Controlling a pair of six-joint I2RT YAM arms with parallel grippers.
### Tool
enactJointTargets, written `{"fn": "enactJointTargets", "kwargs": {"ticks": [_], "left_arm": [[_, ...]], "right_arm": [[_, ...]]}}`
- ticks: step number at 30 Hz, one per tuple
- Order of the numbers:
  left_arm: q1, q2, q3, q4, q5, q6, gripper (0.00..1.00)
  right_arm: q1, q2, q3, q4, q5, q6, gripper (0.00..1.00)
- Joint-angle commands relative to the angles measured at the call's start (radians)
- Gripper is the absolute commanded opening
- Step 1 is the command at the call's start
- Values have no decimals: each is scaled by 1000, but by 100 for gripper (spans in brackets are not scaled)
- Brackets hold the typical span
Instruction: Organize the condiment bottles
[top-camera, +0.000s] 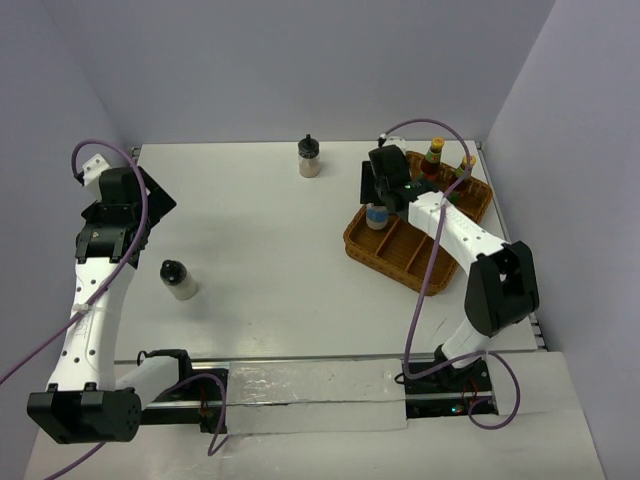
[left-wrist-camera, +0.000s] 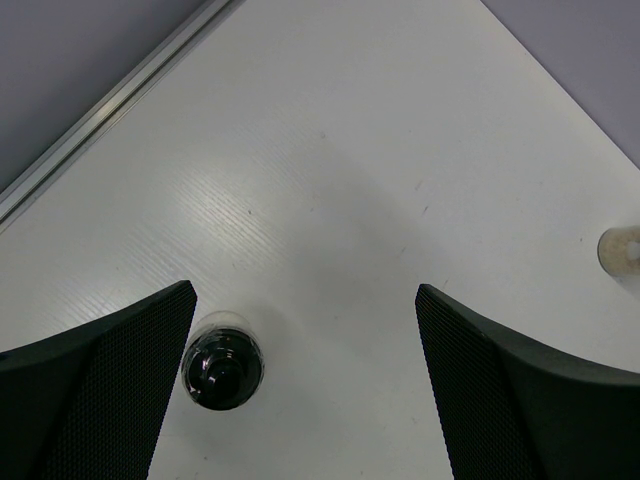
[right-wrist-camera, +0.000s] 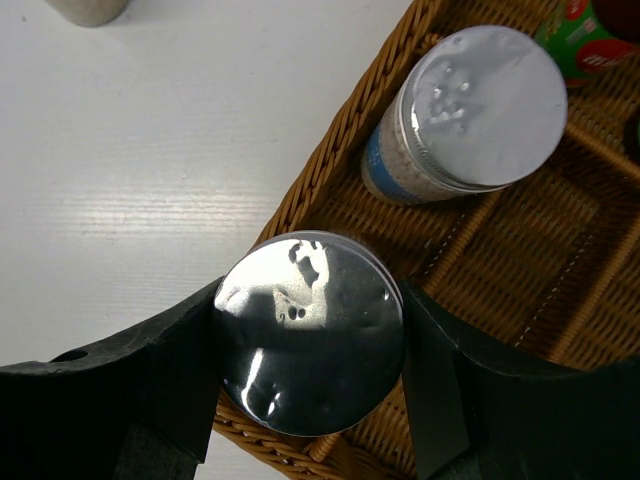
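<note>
1. Near black-capped bottle (top-camera: 178, 280): upright on the table (top-camera: 270, 260), left half, well apart from the basket.
2. Left gripper (left-wrist-camera: 305, 300): jaws spread wide, nothing between them but bare table. In the left wrist view the near black-capped bottle's cap sits low in frame, just beside the inner edge of one finger. Can't tell contact there. The top view shows this gripper farther back and left of the bottle, apart from it.
3. Basket (top-camera: 395, 245): wicker, with dividers, on the right half of the table and set at an angle.
4. Right gripper (right-wrist-camera: 310, 300): over the basket's left corner, pinching the first silver-lidded bottle (right-wrist-camera: 308, 335), with one finger pressed against each side just under the lid. The bottle is upright and overlaps the basket's left rim. Can't tell if its base is down in a compartment or off the floor.
5. Second silver-lidded bottle (right-wrist-camera: 480, 110): upright inside the basket, just beyond the gripped one and not touching it. Its blue band is visible.
6. Left yellow-capped bottle (top-camera: 433, 155) and right yellow-capped bottle (top-camera: 465, 168): both upright in the far part of the basket, near each other.
7. Far black-capped bottle (top-camera: 309, 157): upright on the table near its far edge, left of the basket and apart from it.
</note>
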Motion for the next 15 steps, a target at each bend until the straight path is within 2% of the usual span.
{"fn": "enactJointTargets", "kwargs": {"ticks": [1,6,10,12,15], "left_arm": [[9,-11,1,26,8,5,99],[9,-4,2,28,12,2,100],[9,2,5,28,17,2,99],[9,5,7,28,15,-1,99],[9,9,11,26,21,-1,99]], "right_arm": [[-6,22,9,86,-10,-1,9],[-9,45,-3,96,-19,-1,10],[-12,63,-11,94,-22,-1,17],[-14,66,-18,98,-22,-1,22],[-13,66,-25,102,-20,-1,36]]}}
